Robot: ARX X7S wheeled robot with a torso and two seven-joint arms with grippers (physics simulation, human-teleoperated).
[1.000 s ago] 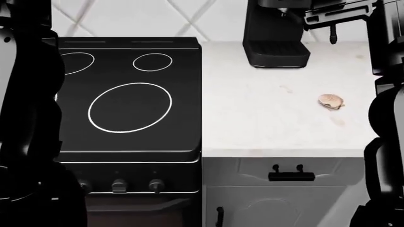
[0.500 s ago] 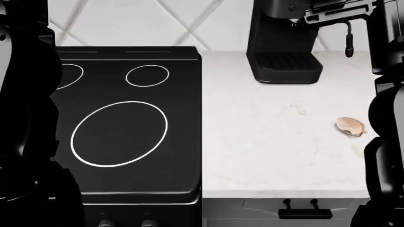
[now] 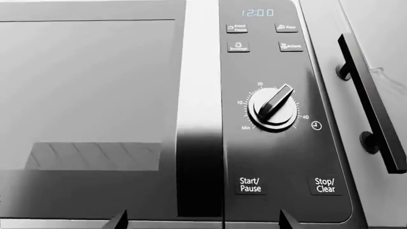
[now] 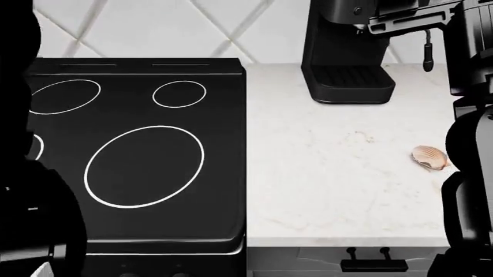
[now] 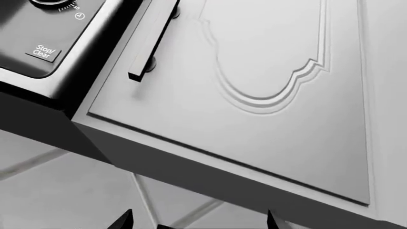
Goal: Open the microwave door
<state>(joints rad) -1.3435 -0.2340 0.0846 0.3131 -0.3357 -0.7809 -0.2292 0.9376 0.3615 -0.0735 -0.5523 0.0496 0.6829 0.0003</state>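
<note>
Left gripper: only two dark fingertips show at the frame edge, set wide apart, nothing between them. They sit off the microwave front, no contact visible.

Microwave fills the left wrist view. Glass door closed, flush with the face. Beside the door is a brushed vertical strip, then the control panel. On the panel: clock display reads 12:00, four small buttons just under it, timer knob below those, Start/Pause button and Stop/Clear button at the panel's bottom edge.

Just past the panel's far side from the door: white cabinet door with a dark bar handle on two posts.

Right gripper: again just two fingertip points, spread apart, holding nothing. It faces that cabinet door's raised panel; a corner of the microwave's control panel is at the frame edge beside the bar handle. Tiled wall under the cabinet.

Head view: microwave not in frame. Black stove with ring burners, white countertop next to it, coffee machine at the counter's back, small shell-like object on the counter near the right arm.
</note>
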